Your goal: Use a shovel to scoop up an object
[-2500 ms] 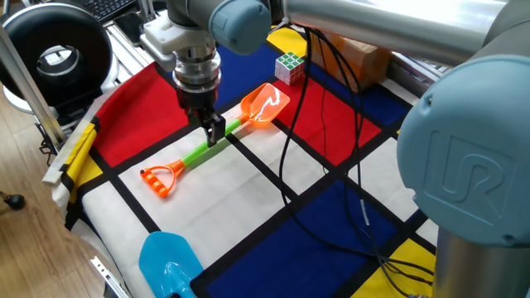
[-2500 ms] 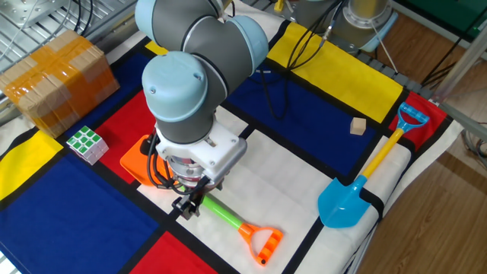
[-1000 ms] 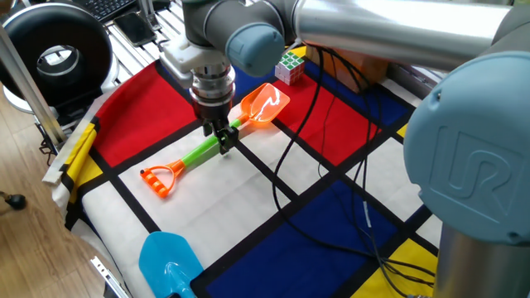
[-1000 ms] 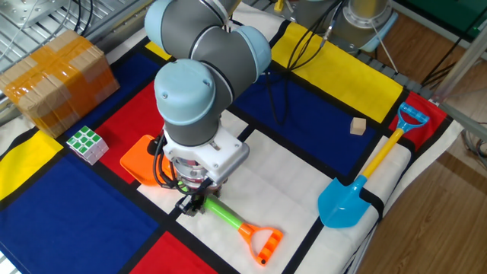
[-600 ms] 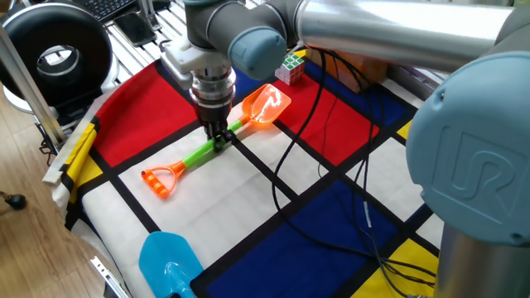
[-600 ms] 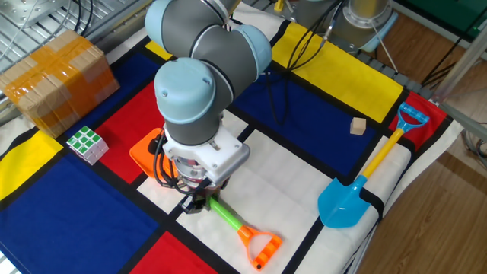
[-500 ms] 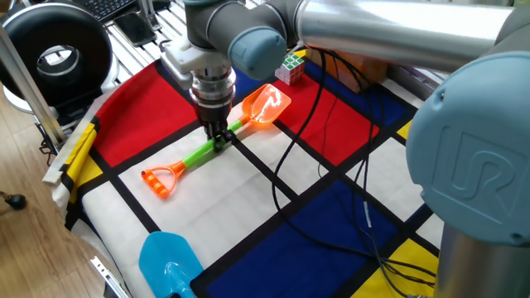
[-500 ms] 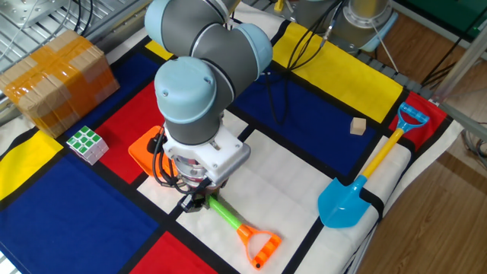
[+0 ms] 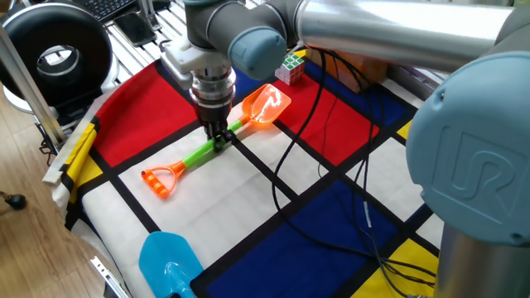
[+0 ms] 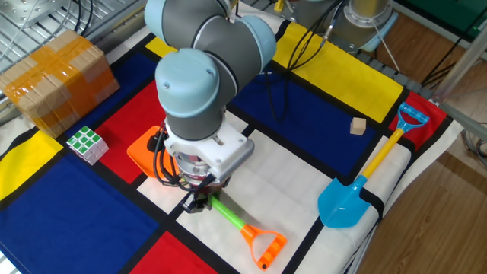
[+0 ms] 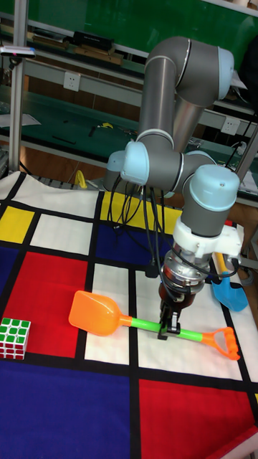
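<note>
Where the gripper meets the shovel, you will find the fingers pressed onto the lime-green shaft, about midway along its length. The jaws point straight down and pinch the shaft from both sides. In the tall fixed view the shovel reads as level, with the orange blade to the left of the grip and the orange D-handle to the right.

Check the blade in one fixed view: it sits over the line where a red panel meets a white one, with its open end turned toward the cube. Whether the shovel rests on the cloth or hangs just above it, you cannot tell from these views.

Locate the cube beyond the blade, well apart from it and not touched by anything. In the other fixed view it stands on the border of a red and a blue panel, near a brown box wrapped in clear tape. Green and white stickers face the cameras.

Note the remaining items on the cloth. A blue shovel lies near the table edge, well apart from the gripper. A small tan block rests on a dark blue panel just beside the blue shovel's yellow shaft. Black cables trail across the cloth behind the arm.
</note>
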